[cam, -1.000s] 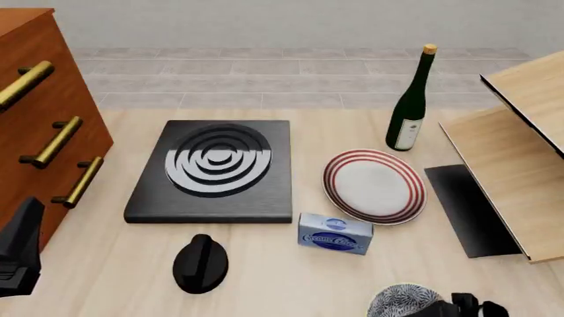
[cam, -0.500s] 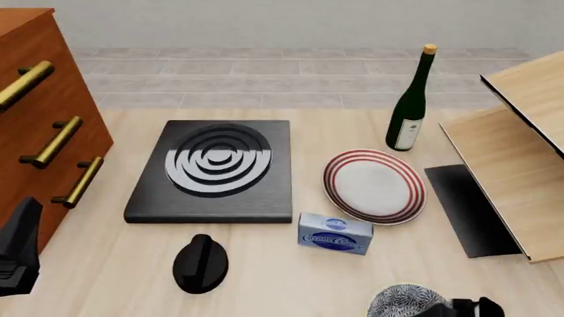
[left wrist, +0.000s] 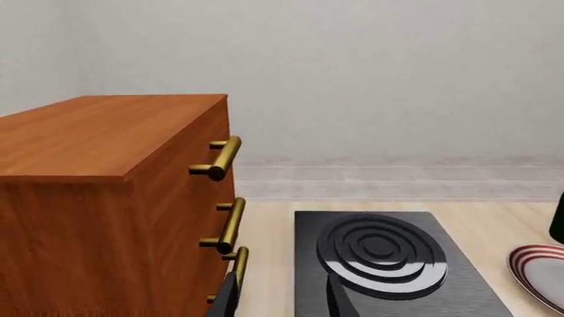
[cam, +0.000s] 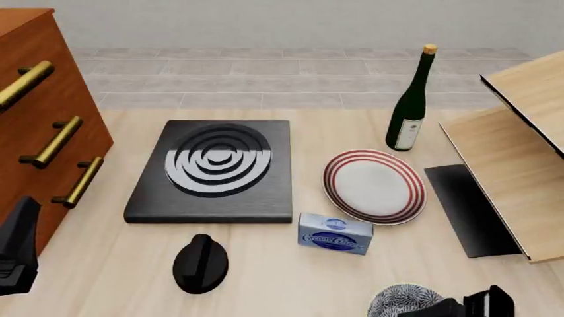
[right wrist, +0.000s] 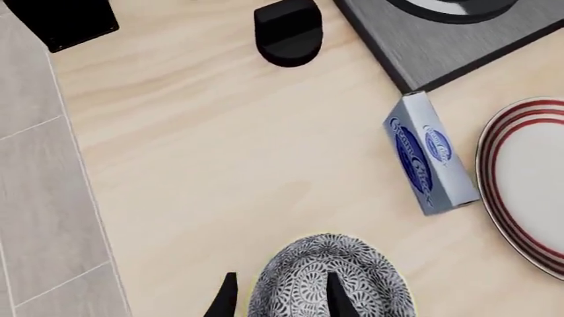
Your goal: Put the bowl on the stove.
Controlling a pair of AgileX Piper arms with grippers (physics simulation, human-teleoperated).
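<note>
The right gripper [right wrist: 277,294] is seen at the lower edge of the right wrist view, its two dark fingers set apart with the rim of the bowl [right wrist: 326,277] between them. Whether the fingers already press on the rim cannot be told; the jaws are parted and no firm hold is shown. In the front view the same gripper [cam: 463,307] sits at the bottom right of the frame, touching or just beside the bowl [cam: 401,300], which rests on the table [cam: 291,277] and is partly cut off by the lower edge.

Outward from there, a small blue box [cam: 335,233] lies above and left of the bowl, with a red-ringed plate [cam: 374,186] just beyond it. A black knob [cam: 200,263] lies at lower centre-left. The stove [cam: 216,170] lies at centre-left of the frame, well apart from the bowl and bare.

The left gripper [left wrist: 282,297] is held near the wooden drawer unit [left wrist: 115,198], jaws parted, holding nothing.

The task is judged to be at its start: the bowl has yet to be gripped, lifted, carried to the stove and set down.
</note>
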